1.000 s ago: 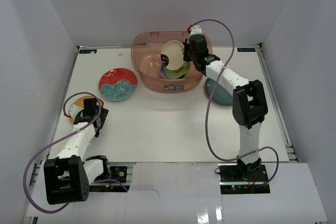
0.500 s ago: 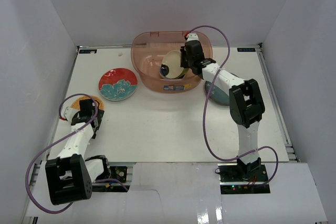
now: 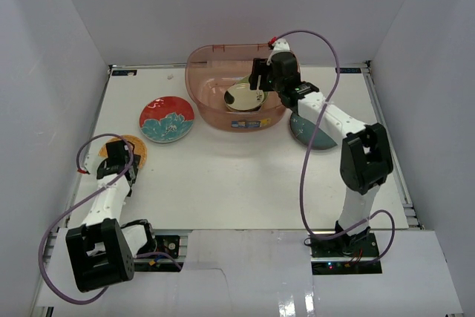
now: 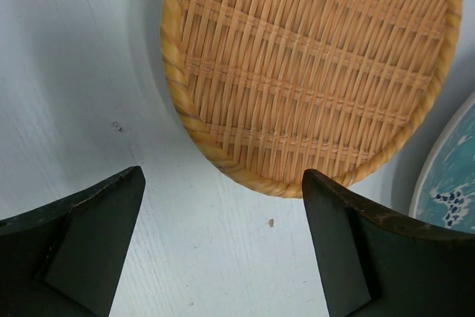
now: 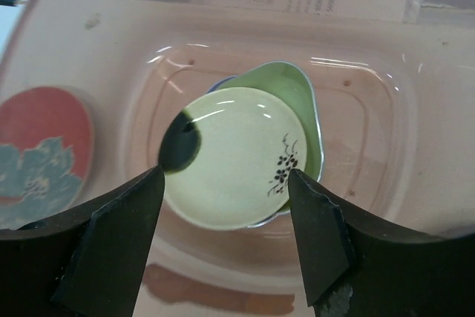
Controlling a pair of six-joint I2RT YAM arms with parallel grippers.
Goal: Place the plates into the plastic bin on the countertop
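The reddish translucent plastic bin stands at the back of the white countertop. A cream plate lies flat inside it on a green plate. My right gripper hovers open above them, holding nothing. The red plate with a teal flower sits left of the bin, and a dark teal plate lies to its right under my right arm. An orange woven plate lies at the left. My left gripper is open just short of its near rim.
White walls enclose the countertop on three sides. Purple cables loop beside both arms. A label sticker marks the bin's front wall. The red plate's edge shows at the right of the left wrist view.
My right gripper opened and the cream plate dropped from tilted to flat in the bin. My left gripper slid left over the orange woven plate.
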